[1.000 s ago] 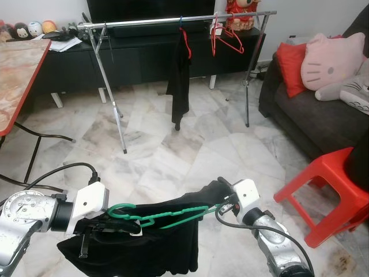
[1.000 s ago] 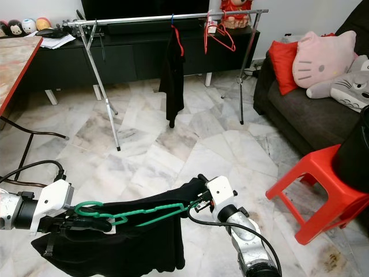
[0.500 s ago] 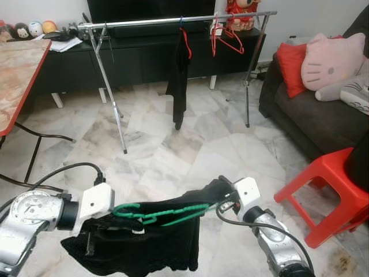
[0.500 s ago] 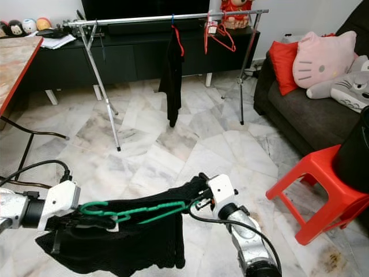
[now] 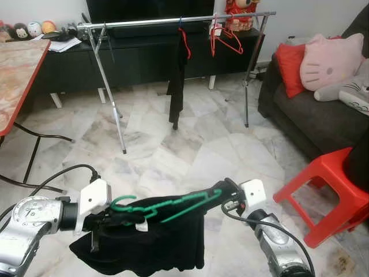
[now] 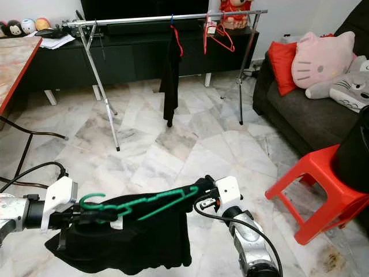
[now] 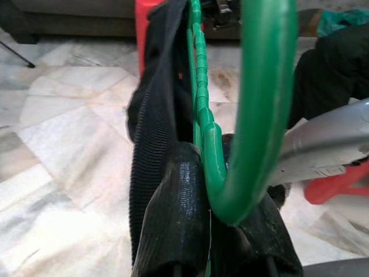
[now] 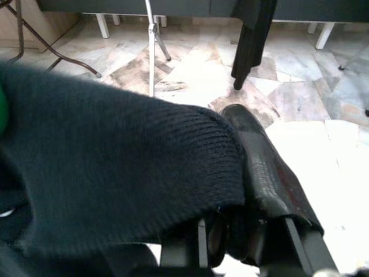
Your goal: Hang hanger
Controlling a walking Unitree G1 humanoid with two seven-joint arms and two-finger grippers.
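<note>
Hanger (image 5: 164,206), green plastic with a black knit garment (image 5: 144,242) draped over it, hung low above the marble floor (image 5: 173,150). Left tool (image 5: 109,222) clamped its hook end, right tool (image 5: 222,193) gripped only the garment, clothes rack (image 5: 173,20) well beyond.

This is a home living room with a pale marble-tile floor (image 5: 173,150). A dark sofa (image 5: 314,115) on the right carries a red cushion (image 5: 290,66) and a pink cat-face plush pillow (image 5: 328,60), and a long black TV cabinet (image 5: 144,55) runs along the far wall with small toy figures (image 5: 26,27) on its left end. A metal clothes rack (image 5: 173,21) with a black garment (image 5: 177,81) and red hangers (image 5: 222,34) stands before the cabinet, and a red plastic stool (image 5: 331,193) sits by the sofa.
</note>
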